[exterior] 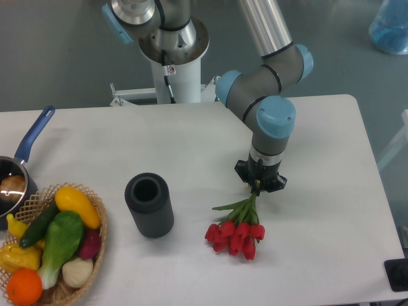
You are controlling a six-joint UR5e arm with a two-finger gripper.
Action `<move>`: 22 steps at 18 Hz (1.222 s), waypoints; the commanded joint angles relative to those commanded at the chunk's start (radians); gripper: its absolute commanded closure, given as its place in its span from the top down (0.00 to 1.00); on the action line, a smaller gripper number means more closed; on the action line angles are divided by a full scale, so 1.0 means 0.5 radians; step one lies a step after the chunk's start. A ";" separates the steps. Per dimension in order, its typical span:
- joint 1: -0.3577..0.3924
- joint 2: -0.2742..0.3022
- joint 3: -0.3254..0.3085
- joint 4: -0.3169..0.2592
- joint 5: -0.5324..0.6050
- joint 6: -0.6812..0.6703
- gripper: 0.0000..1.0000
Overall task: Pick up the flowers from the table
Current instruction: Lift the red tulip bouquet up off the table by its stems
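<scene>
White table (191, 137) under a grey room, 1 arm gripping tulips at the stem end.

Left to right: a blue-handled pot (14, 175) sits at the left edge, with a wicker basket (54, 245) of vegetables just in front of it, then a dark cylinder (149, 204) stands upright, well apart from the work. Right of centre, the gripper (260, 183) is pinched narrow on the stems of the flowers (236, 228), probably because the thin tied end suits its fingers and spares the buds, which hang toward the front edge; whether they touch the table is unclear. Nothing blocks a straight lift.
</scene>
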 joint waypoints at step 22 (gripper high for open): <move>0.061 0.083 0.503 0.003 -0.218 -0.202 0.21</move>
